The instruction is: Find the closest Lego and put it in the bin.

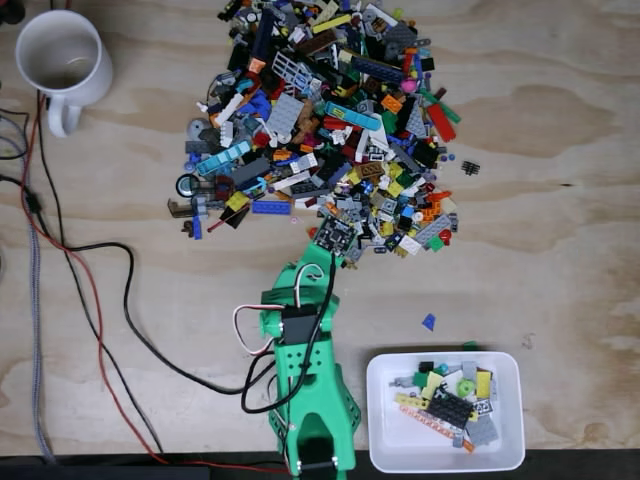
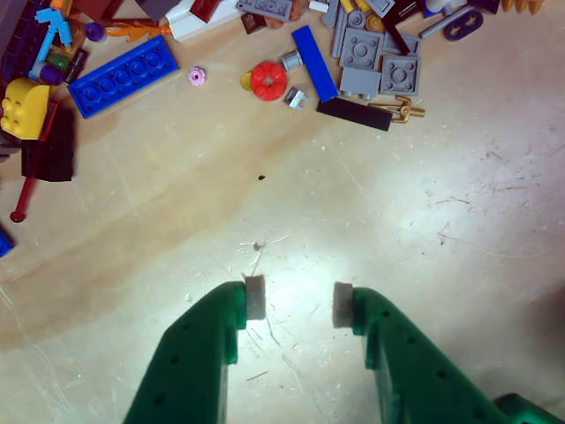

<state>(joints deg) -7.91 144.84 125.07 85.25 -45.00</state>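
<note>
In the fixed view a white mug (image 1: 60, 60) stands at the far left of the wooden surface (image 1: 560, 250), with black and red cables (image 1: 100, 300) trailing down the left side. Right of it, across the far middle, spreads the big Lego pile (image 1: 320, 120). The green arm (image 1: 305, 370) reaches from the near edge up to the pile's near rim. In the wrist view the gripper (image 2: 298, 302) hangs over bare wood, its fingers (image 2: 254, 298) parted with nothing between them; a blue plate (image 2: 122, 76) lies far left, a red round piece (image 2: 268, 79) and grey plates (image 2: 380, 66) further right. A small blue piece (image 1: 428, 321), possibly Lego, lies alone right of the arm. The bin (image 1: 385, 440) sits near right, holding several pieces.
</note>
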